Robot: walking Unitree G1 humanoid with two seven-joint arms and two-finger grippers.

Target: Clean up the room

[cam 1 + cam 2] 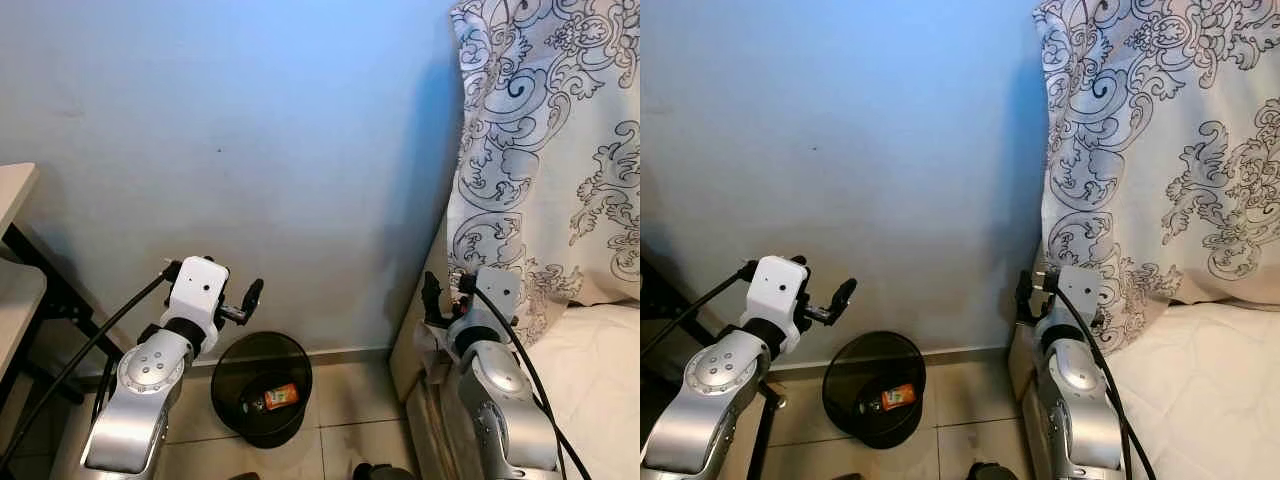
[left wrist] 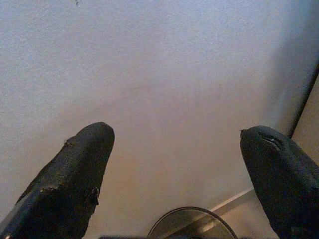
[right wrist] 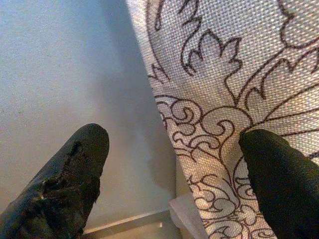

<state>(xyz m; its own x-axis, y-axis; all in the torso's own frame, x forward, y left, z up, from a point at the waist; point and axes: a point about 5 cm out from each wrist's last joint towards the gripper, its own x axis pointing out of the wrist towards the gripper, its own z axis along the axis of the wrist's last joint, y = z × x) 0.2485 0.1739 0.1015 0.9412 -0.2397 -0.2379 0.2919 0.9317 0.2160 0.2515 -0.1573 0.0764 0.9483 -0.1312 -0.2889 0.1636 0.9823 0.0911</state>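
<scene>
A black round waste bin [image 1: 262, 336] stands on the tiled floor against the blue wall, with an orange packet [image 1: 282, 396] lying inside it. My left gripper [image 2: 177, 132] is raised above and just left of the bin, open and holding nothing; one black finger [image 1: 252, 297] points toward the wall. Over by the curtain's lower edge, my right gripper [image 3: 174, 134] is also open, facing the patterned fabric with nothing between its fingers.
A white curtain with dark scroll pattern [image 1: 550, 150] hangs at the right over a white bed [image 1: 600, 390]. A pale table with black legs [image 1: 15, 200] stands at the far left. A dark object [image 1: 382, 470] lies on the floor near the bottom edge.
</scene>
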